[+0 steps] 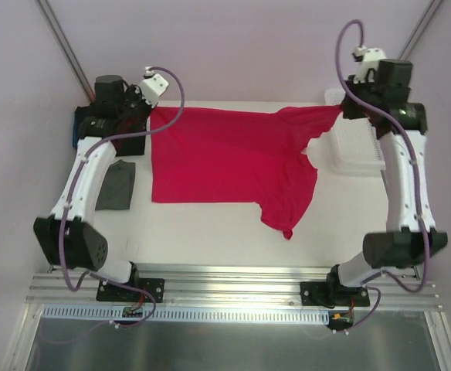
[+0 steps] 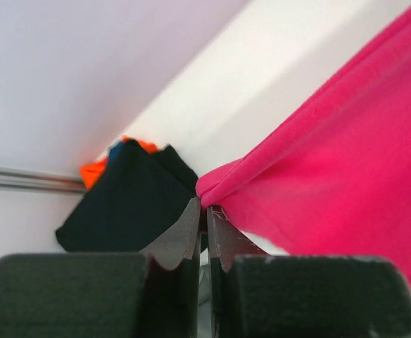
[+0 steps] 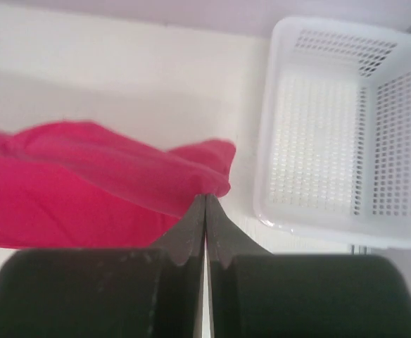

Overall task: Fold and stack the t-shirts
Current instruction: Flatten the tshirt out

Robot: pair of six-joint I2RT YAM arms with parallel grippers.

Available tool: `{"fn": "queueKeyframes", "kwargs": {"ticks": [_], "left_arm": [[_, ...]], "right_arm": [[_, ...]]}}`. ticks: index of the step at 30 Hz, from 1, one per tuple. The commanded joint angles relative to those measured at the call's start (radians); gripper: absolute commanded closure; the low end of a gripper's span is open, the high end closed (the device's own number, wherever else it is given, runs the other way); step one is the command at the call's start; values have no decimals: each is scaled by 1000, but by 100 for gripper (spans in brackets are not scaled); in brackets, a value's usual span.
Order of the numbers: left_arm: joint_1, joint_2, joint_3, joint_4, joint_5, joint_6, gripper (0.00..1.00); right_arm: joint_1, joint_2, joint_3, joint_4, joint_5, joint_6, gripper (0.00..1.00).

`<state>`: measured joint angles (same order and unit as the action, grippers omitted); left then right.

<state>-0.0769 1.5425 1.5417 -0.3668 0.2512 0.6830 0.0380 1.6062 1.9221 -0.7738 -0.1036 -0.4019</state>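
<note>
The crimson-pink t-shirt (image 1: pixel 225 158) is stretched across the far half of the table, its lower right part drooping to a point. My left gripper (image 1: pixel 150 113) is shut on its far-left corner, where the cloth (image 2: pixel 332 155) bunches at the closed tips (image 2: pixel 205 205). At the far right, my right gripper (image 1: pixel 341 108) is shut on the other corner (image 3: pixel 86 183), jaws pressed together (image 3: pixel 205 196). A folded grey-green shirt (image 1: pixel 116 185) lies at the left. Behind the left gripper lies a pile with a black shirt (image 2: pixel 128 197) on top and orange (image 2: pixel 93 171) and blue (image 2: pixel 114 149) edges showing beneath.
A white mesh basket (image 1: pixel 353 168) stands at the far right beside the right gripper, with nothing inside it in the right wrist view (image 3: pixel 395 141). White table surface (image 1: pixel 210 232) shows in front of the shirt. The back wall is close behind both grippers.
</note>
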Motion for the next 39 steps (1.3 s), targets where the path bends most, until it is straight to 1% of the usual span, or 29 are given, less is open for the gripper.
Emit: {"fn": "queueKeyframes", "kwargs": {"ticks": [1, 3, 4, 5, 7, 8, 11, 14, 15, 19, 23, 26, 27, 30, 31, 32, 35, 37, 39], "left_arm": [[6, -198, -28, -55, 129, -117, 100], [0, -260, -17, -89, 166, -158, 100], [-1, -278, -8, -142, 172, -169, 100], [-3, -309, 3, -162, 187, -183, 100], [-3, -346, 18, -207, 204, -217, 100], [-3, -385, 15, -211, 217, -217, 100], [-3, -435, 9, -213, 209, -214, 100], [-3, -458, 15, -212, 212, -192, 100], [-3, -456, 32, -213, 224, -194, 100], [-3, -437, 93, -212, 241, -191, 100], [-3, -374, 142, -202, 241, -140, 100], [-3, -312, 176, -164, 246, -135, 100], [-3, -296, 182, -140, 249, -138, 100], [-3, -231, 208, -109, 258, -135, 100], [-3, -219, 218, -95, 263, -125, 100], [-3, -194, 233, -83, 267, -100, 100], [-3, -145, 286, -60, 252, -74, 100], [-1, -128, 308, -58, 255, -79, 100], [-1, -136, 307, -60, 275, -91, 100]], "right_arm": [[-64, -190, -67, -62, -79, 141, 99], [-85, -254, -101, -77, -111, 158, 99], [-89, -323, -126, -100, -116, 169, 99], [-90, -351, -130, -116, -122, 170, 100], [-96, -408, -118, -195, -126, 182, 99], [-110, -428, -104, -212, -134, 187, 100], [-148, -466, -65, -272, -140, 193, 99], [-205, -479, -35, -297, -168, 224, 100], [-216, -479, -3, -301, -180, 232, 99], [-248, -445, 106, -306, -200, 244, 99], [-300, -372, 182, -295, -209, 239, 99], [-325, -296, 215, -265, -203, 232, 99], [-331, -248, 225, -249, -202, 233, 100], [-362, -163, 311, -245, -209, 256, 99], [-369, -102, 346, -245, -220, 264, 99], [-377, -76, 412, -248, -225, 268, 100], [-391, -5, 498, -243, -229, 288, 100], [-391, -8, 488, -234, -240, 296, 99], [-391, -44, 436, -239, -254, 305, 100]]}}
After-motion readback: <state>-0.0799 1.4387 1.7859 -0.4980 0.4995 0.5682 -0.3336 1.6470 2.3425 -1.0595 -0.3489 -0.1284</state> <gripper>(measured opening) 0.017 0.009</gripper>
